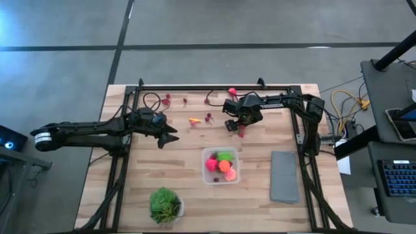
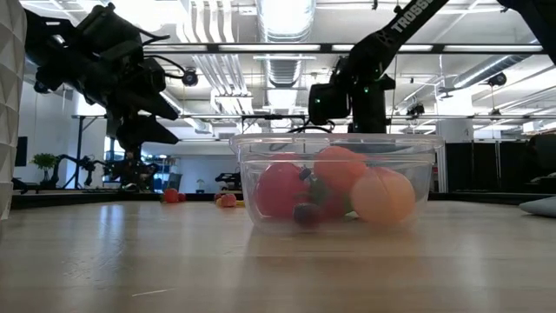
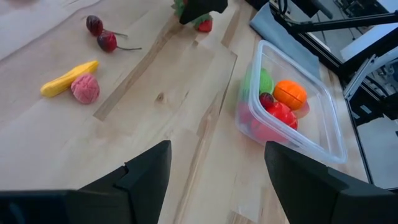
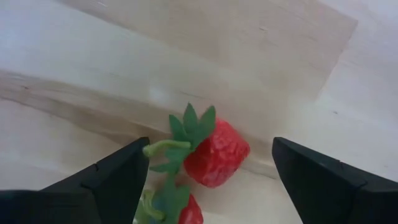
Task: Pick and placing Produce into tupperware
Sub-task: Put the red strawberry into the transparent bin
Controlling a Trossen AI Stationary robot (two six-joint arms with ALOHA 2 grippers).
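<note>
The clear tupperware (image 1: 221, 166) stands mid-table, its bottom flat on the wood, with red, orange and green produce inside (image 3: 283, 102). My right gripper (image 4: 211, 180) points down, open, just above two red strawberries with green leaves (image 4: 214, 155) that lie on the table (image 1: 242, 132); its fingers stand to either side of them, clear of them. My left gripper (image 3: 217, 180) hovers open over bare wood left of the tupperware (image 1: 170, 138). A yellow piece (image 3: 68, 78), a pink berry (image 3: 85, 88) and two cherries (image 3: 99, 34) lie loose between the arms.
More small red pieces (image 1: 185, 100) lie along the far edge under the black frame rail (image 1: 195, 87). A flat grey slab (image 1: 285, 177) lies right of the tupperware. A leafy plant in a white bowl (image 1: 166, 205) stands near the front edge.
</note>
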